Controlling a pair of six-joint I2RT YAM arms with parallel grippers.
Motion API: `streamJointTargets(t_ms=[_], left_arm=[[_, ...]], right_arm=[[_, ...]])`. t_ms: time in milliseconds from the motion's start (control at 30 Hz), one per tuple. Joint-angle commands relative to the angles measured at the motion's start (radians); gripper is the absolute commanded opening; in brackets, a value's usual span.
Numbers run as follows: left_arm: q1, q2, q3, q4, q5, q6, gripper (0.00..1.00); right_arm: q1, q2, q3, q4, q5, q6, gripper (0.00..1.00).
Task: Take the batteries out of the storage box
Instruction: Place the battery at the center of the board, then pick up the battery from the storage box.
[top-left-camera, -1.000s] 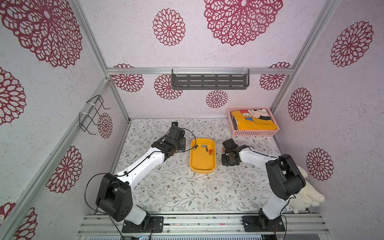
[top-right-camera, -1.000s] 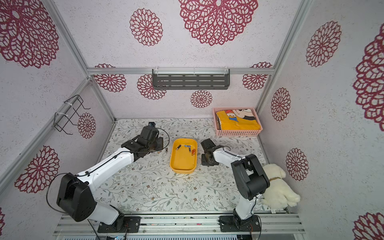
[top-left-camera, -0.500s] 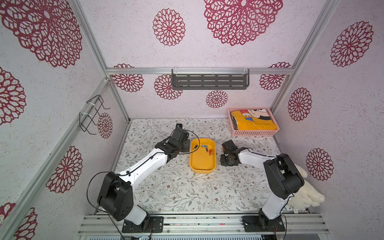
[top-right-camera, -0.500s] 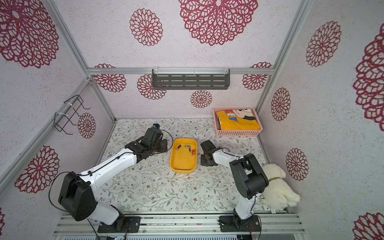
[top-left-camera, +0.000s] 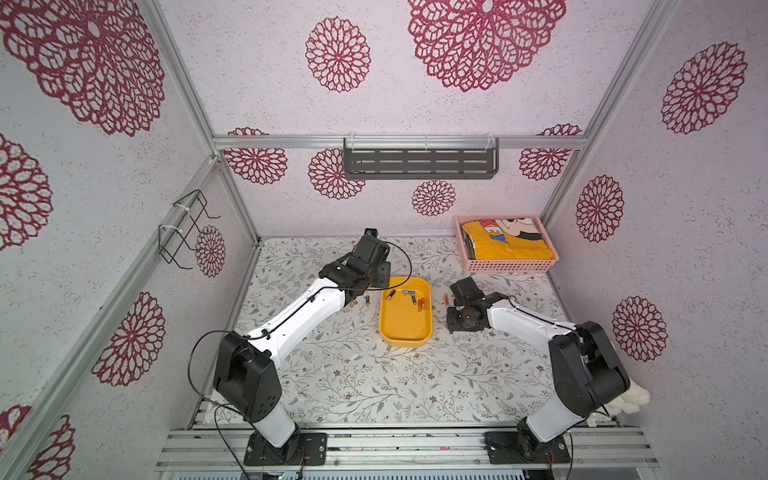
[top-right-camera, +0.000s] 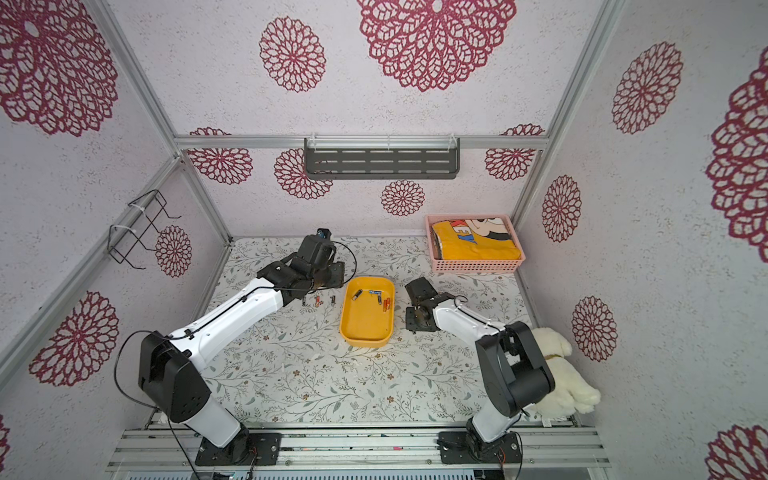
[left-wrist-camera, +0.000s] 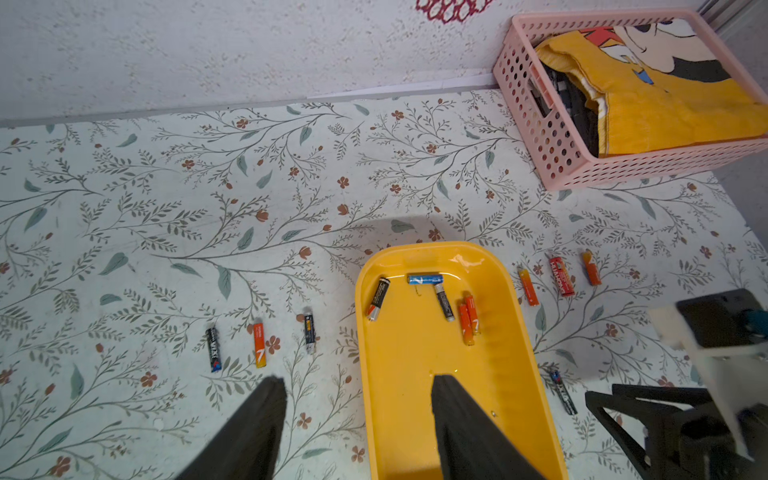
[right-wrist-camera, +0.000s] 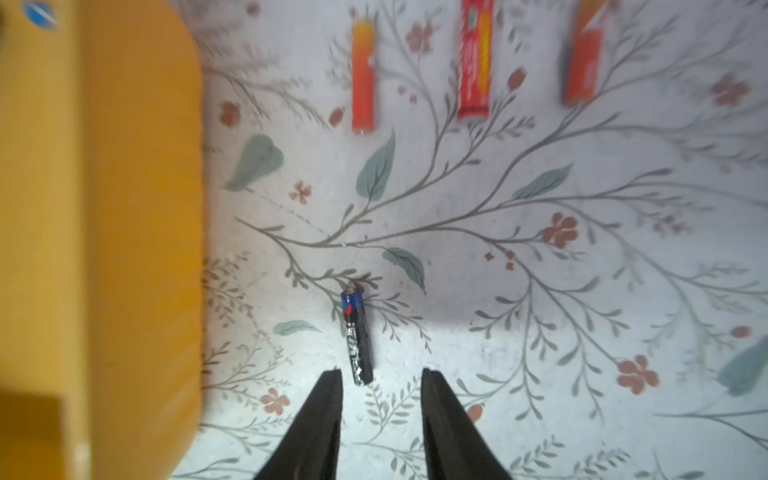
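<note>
right pincer (right-wrist-camera: 380, 376): spread, pinching nothing. black battery (right-wrist-camera: 357, 336) lies flat on the bench (right-wrist-camera: 540, 270), near end between the tips, just beside the storage box (right-wrist-camera: 124, 208) wall. Reads as a drop-off. To finish clean, lift straight up before swinging. A slim cylinder rolls if a tip clips it.

left pincer (left-wrist-camera: 358, 380): spread wide, empty. In its wrist view, one finger (left-wrist-camera: 457, 415) is over the box floor and the other over bench. My guess is it's lining up the next pick. Clock below is from a top view, 12 = back wall. Head for the box's 12 o'clock end, set the jaws across the battery's axis, and take the lone black one (left-wrist-camera: 377, 299) first. The orange pair (left-wrist-camera: 467, 322) lies side by side, touching, so there's a risk of grabbing both or flicking one.

Count, batteries:
- in box 5: 2 black, 1 blue battery (left-wrist-camera: 424, 279), 2 orange
- 9 o'clock group (left-wrist-camera: 259, 345) on bench 3: 2 black, 1 orange
- 3 o'clock group (left-wrist-camera: 562, 276) on bench 4: 2 orange, 1 red, plus the black one at the right pincer
- total 12: 7 out, 5 to go

Also 1 storage box, and 1 pink basket (left-wrist-camera: 552, 137) with yellow cloth at 2 o'clock.
</note>
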Motion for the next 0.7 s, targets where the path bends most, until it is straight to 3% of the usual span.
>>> streamJointTargets(t_ms=[0,67,367,500,667], left_arm=[[-0.028,0.137,0.137,-0.141,0.032,-0.004,0.56],[-0.054,0.231,0.239,-0.197,0.026,-0.002,0.51],[-0.119,0.615,0.655,-0.454,0.005,-0.027,0.48],[-0.116,0.710,0.744,-0.529,-0.037,-0.034,0.49],[-0.100,0.748,0.741,-0.521,-0.055,-0.021,0.49]], right_arm=[[-0.011,-0.150,-0.017,0.089,0.057,-0.031,0.40],[-0.015,-0.208,-0.058,0.164,0.056,-0.037,0.40],[-0.014,-0.317,-0.154,0.350,0.057,-0.023,0.40],[-0.014,-0.323,-0.155,0.355,0.068,-0.034,0.41],[-0.014,-0.333,-0.175,0.363,0.078,-0.042,0.40]])
